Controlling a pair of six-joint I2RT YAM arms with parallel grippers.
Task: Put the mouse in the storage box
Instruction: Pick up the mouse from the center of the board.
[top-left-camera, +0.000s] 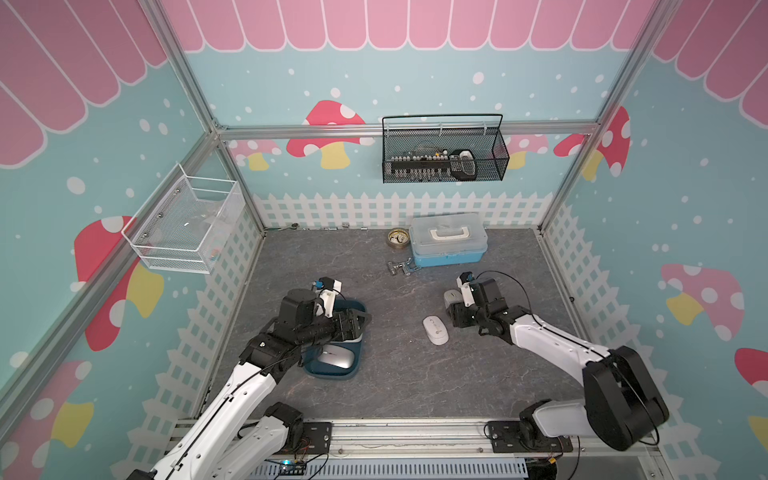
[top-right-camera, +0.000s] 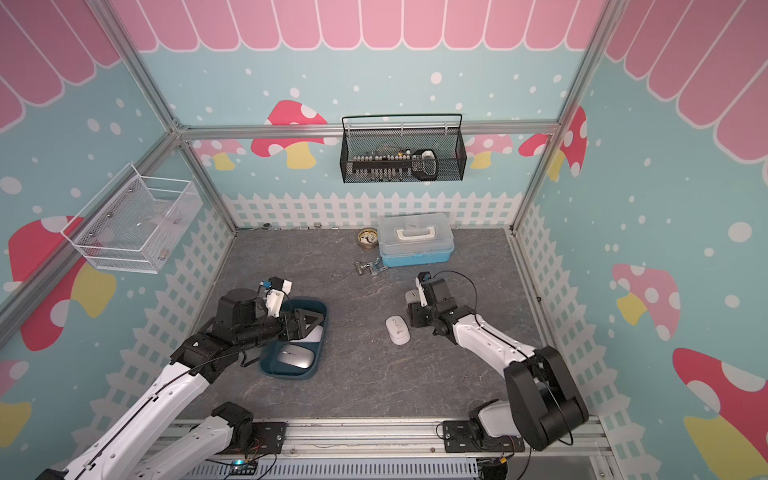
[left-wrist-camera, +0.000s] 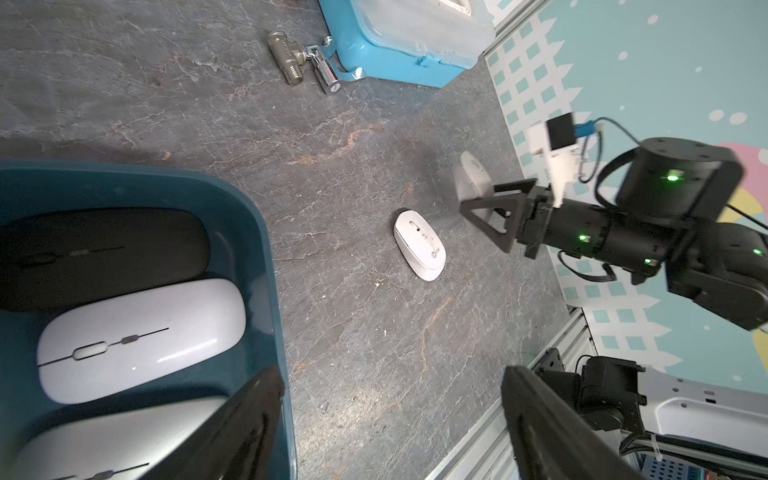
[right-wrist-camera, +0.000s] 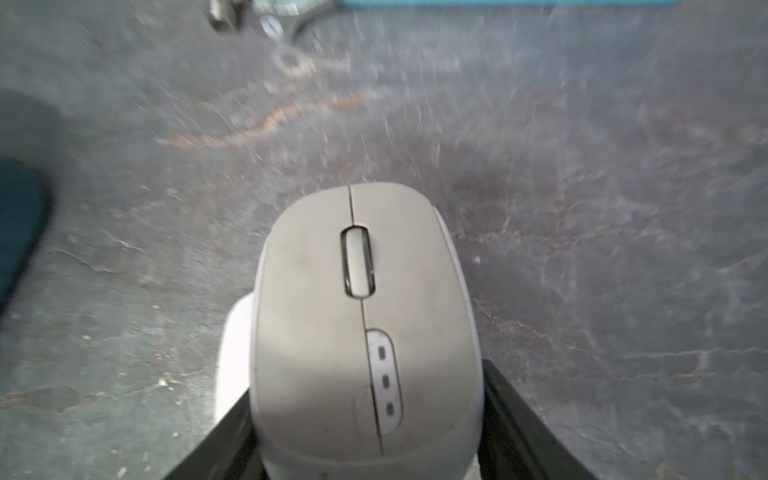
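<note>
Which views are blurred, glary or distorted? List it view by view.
Right wrist view: the table is smeared by motion blur, while the grey mouse is fairly sharp. Left wrist view: crisp, with glare streaks on the white mouse in the storage box. Both top views: even light, soft shadows, frame posts splayed by the wide angle.

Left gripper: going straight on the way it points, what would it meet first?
Likely the white mouse, nearly centred ahead of the open left gripper. It might meet the bare table first; depth is unclear.
</note>
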